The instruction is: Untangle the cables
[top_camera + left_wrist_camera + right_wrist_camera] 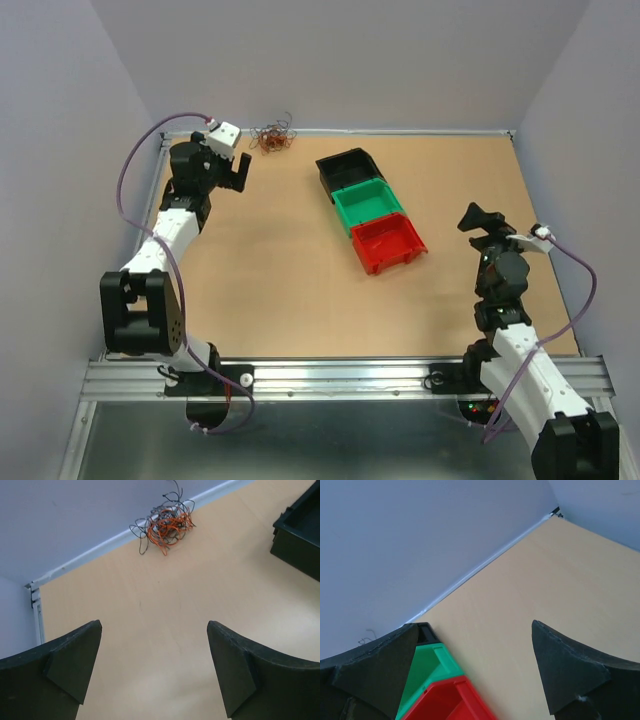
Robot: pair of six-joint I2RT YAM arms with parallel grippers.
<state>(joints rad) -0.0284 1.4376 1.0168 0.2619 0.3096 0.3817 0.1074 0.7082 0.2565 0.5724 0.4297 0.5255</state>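
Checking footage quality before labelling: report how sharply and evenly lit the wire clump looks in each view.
Top view: soft, even light, no glare, but the cables are tiny and single strands barely resolve. Left wrist view: cables crisp, orange and dark strands distinct; the left gripper looks soft. Right wrist view: cables only a faint wisp by the wall, too small to judge.

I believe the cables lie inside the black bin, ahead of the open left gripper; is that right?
No: the cables lie on the table by the far wall, outside the black bin, ahead of the open left gripper, as the left wrist view shows.
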